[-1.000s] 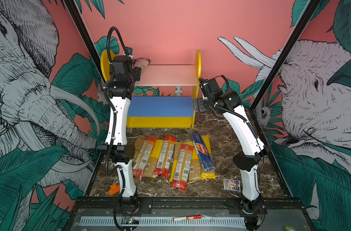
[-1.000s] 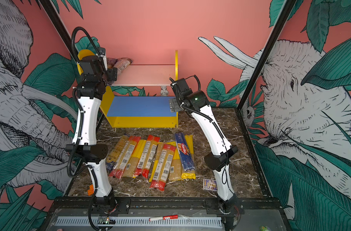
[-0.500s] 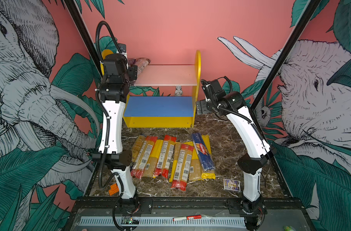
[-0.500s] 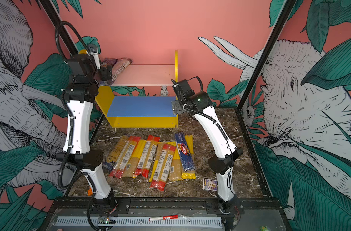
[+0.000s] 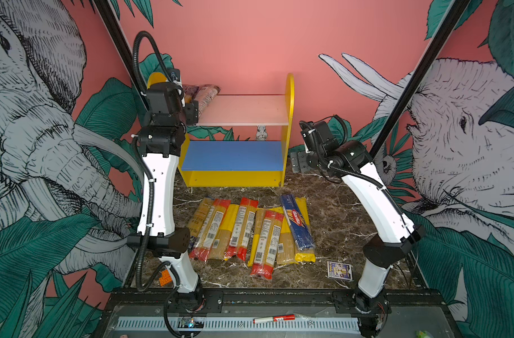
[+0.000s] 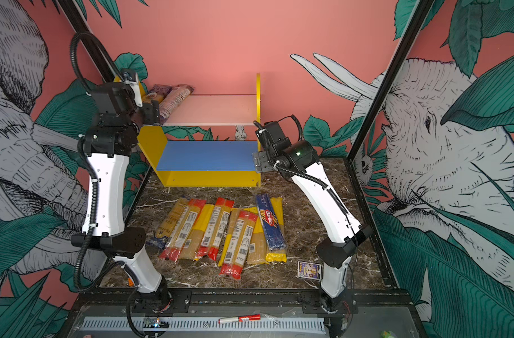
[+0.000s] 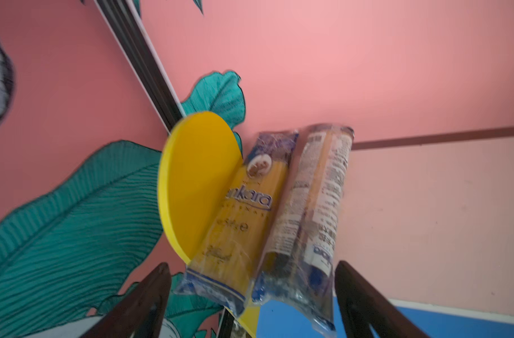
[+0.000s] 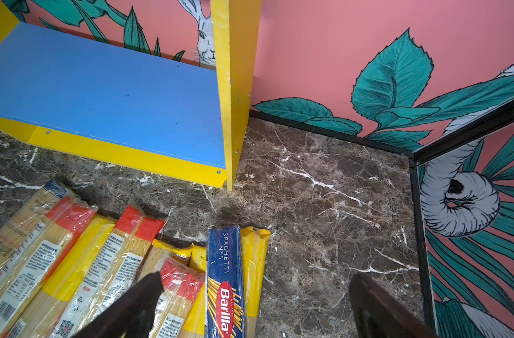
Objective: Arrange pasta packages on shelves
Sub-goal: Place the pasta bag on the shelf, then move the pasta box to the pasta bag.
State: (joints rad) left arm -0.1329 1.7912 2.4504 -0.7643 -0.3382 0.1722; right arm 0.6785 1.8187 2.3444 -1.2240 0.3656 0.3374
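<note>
The shelves [image 5: 289,117] are a yellow unit with a pale pink upper board [image 5: 244,109] and a blue lower board [image 5: 235,155]. Two pasta packages lie side by side at the upper board's left end [image 6: 175,98]: an Ankara one [image 7: 247,216] and a clear printed one [image 7: 314,204]. My left gripper [image 7: 251,264] is open at their near ends, which sit between its fingers; in both top views it hovers at the board's left front corner [image 5: 192,112]. Several more packages [image 5: 249,231], one of them a blue Barilla [image 8: 225,278], lie on the marble floor. My right gripper [image 8: 255,276] is open and empty beside the right side panel [image 6: 258,164].
A small card box [image 5: 339,270] lies near the right arm's base. An orange block [image 5: 165,276] sits by the left arm's base. A red-and-white marker [image 5: 274,318] rests on the front rail. Black frame posts and painted walls close in the sides.
The left arm has swung to the left and its gripper is still at the two packets on the upper board. The right gripper has drifted slightly right and down.
</note>
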